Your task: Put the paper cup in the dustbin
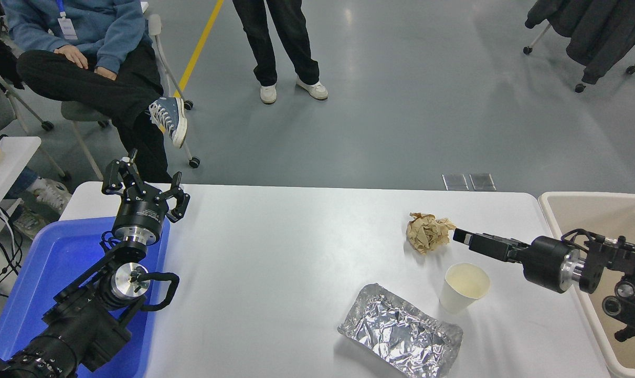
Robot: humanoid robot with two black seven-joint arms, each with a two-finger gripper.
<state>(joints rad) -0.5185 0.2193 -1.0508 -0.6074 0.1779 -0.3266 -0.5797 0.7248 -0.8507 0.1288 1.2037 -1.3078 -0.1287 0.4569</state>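
The paper cup is small, white and tapered, with a cream inside. It stands upright on the white table, right of the middle. My right gripper reaches in from the right edge and points left. Its tip hovers just above and behind the cup, between it and a crumpled brown paper ball, and holds nothing. The beige dustbin stands at the table's right end, under my right arm. My left gripper is parked open over the blue tray at the lower left.
A crinkled silver foil tray lies in front and to the left of the cup. A blue plastic tray sits at the table's left end. A seated person and a standing person are beyond the far edge.
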